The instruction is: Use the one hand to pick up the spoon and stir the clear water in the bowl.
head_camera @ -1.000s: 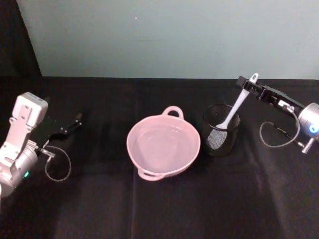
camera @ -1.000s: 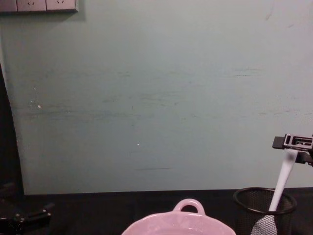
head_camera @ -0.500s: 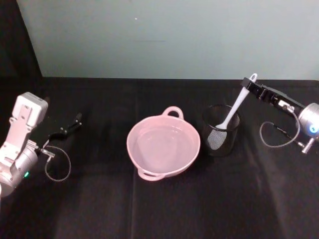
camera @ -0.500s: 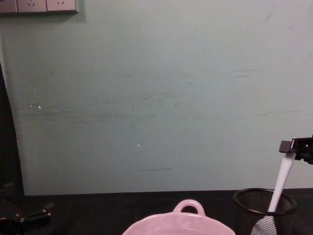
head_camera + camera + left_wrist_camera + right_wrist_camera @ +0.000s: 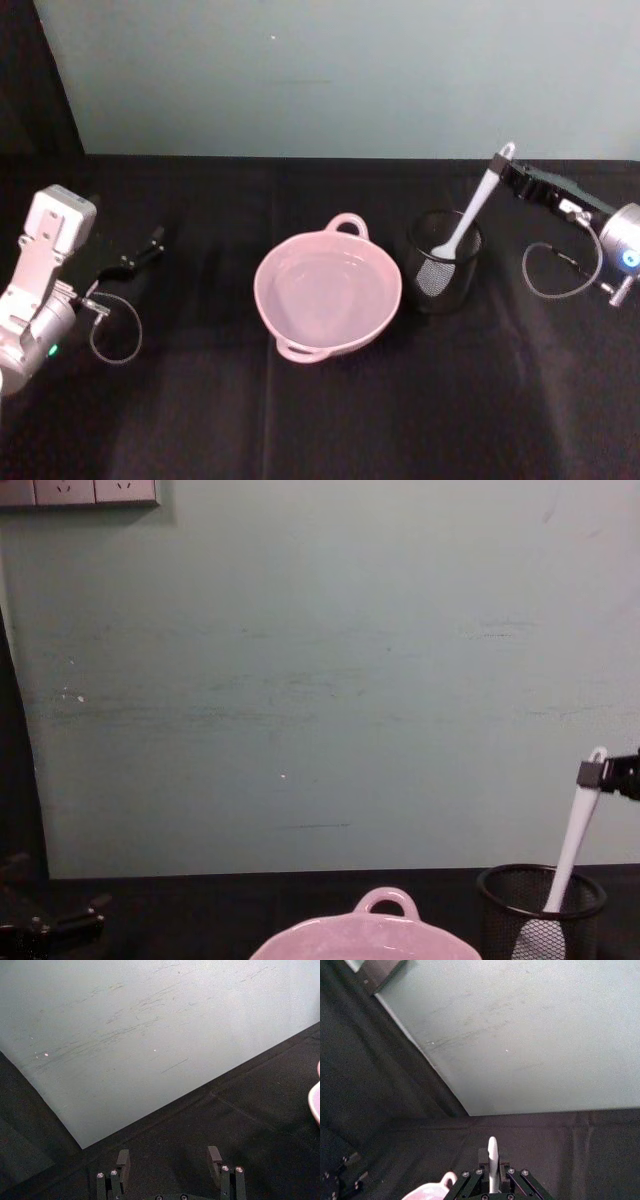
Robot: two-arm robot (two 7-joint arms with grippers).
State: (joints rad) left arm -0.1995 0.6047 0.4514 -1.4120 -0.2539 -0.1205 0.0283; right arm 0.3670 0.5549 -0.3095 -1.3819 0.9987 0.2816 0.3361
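The white spoon [image 5: 470, 215] leans in the black wire-mesh cup [image 5: 443, 262], scoop down, handle slanting up to the right. My right gripper [image 5: 502, 170] is shut on the handle just below its tip. In the right wrist view the handle [image 5: 492, 1147] stands pinched between the narrow fingers. The chest view has the gripper [image 5: 592, 774] at the right edge, with the spoon tip poking above it. The pink bowl [image 5: 262, 295] sits left of the cup, with a faint sheen of clear water [image 5: 325, 285] inside. My left gripper [image 5: 152, 243] rests open at the far left.
A black cloth covers the table, with a pale green wall behind it. Cable loops [image 5: 545, 268] hang beside both wrists. The bowl's loop handle [image 5: 387, 898] points toward the wall. The cup's rim [image 5: 540, 880] nearly touches the bowl.
The right gripper's fingers, which straddled the spoon handle, have closed on it. The gripper has shifted slightly right, and the handle tip now shows above it. The left arm is unchanged.
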